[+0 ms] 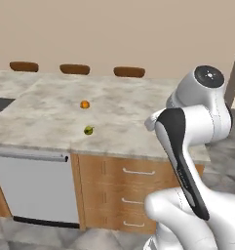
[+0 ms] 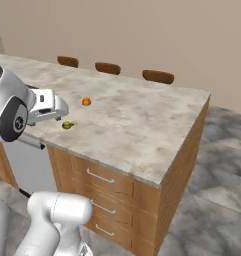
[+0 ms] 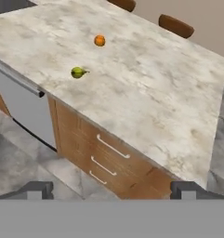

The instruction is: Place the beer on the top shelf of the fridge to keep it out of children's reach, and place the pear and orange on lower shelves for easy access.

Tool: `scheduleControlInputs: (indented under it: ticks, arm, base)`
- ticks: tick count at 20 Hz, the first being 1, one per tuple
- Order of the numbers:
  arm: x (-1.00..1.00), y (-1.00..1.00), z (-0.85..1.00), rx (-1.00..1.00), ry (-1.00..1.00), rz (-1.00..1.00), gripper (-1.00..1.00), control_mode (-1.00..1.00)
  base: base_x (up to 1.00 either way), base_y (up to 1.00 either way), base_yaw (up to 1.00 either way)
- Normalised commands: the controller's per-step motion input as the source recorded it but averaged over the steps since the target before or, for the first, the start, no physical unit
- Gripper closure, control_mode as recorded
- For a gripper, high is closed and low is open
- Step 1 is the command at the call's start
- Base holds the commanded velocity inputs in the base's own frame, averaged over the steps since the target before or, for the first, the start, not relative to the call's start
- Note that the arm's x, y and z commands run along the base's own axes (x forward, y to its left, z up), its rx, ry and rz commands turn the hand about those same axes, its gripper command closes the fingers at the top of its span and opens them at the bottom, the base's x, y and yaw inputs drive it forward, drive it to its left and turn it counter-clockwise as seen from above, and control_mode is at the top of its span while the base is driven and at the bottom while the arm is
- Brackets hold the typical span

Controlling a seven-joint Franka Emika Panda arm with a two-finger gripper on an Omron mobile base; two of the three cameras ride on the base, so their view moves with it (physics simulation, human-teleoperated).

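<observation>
Now, from the left base view, we see a marble-topped kitchen island [image 1: 114, 105] with the orange [image 1: 85, 104] lying on its top and the pear [image 1: 88, 130] nearer the front edge, the 2 fruits apart from each other. Under the counter sit a stainless dishwasher [image 1: 33, 185] on the left and a wooden cabinet with 3 drawers [image 1: 136, 197] beside it. Beyond the far edge we count 3 brown stool seats [image 1: 75, 69]. The white arm [image 1: 187, 146] rises folded at the lower right, well short of the fruits.

From the right base view, we look along the same island from its other side. The orange [image 2: 86, 102] lies on the marble behind the pear [image 2: 68, 125], which sits close to the front edge. The robot's hand [image 2: 44, 110] hangs in front of the counter, and in this view the pear appears just past its tip; we cannot tell from here how the jaws stand.

From the hand view, we look down across the counter. The pear [image 3: 77, 72] is near the front edge above the dishwasher [image 3: 20, 107], and the orange [image 3: 100, 41] is farther in. The gripper [image 3: 112, 190] shows its 2 dark fingertips [image 3: 36, 190] far apart at the bottom, so the jaws stand wide with nothing between them.
</observation>
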Motion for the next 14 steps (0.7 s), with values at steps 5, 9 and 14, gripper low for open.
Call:
scheduleControlInputs:
  ticks: [5, 9, 14]
  arm:
    - [0.0, 0.0, 0.0, 0.0, 0.0, 0.0, -1.0, 1.0]
    - [0.0, 0.0, 0.0, 0.0, 0.0, 0.0, -1.0, 1.0]
    - [0.0, 0.0, 0.0, 0.0, 0.0, 0.0, -1.0, 1.0]
  base:
    - [0.32, 1.0, -0.42]
    - [0.28, 1.0, -0.36]
    - [0.33, 0.83, -0.32]
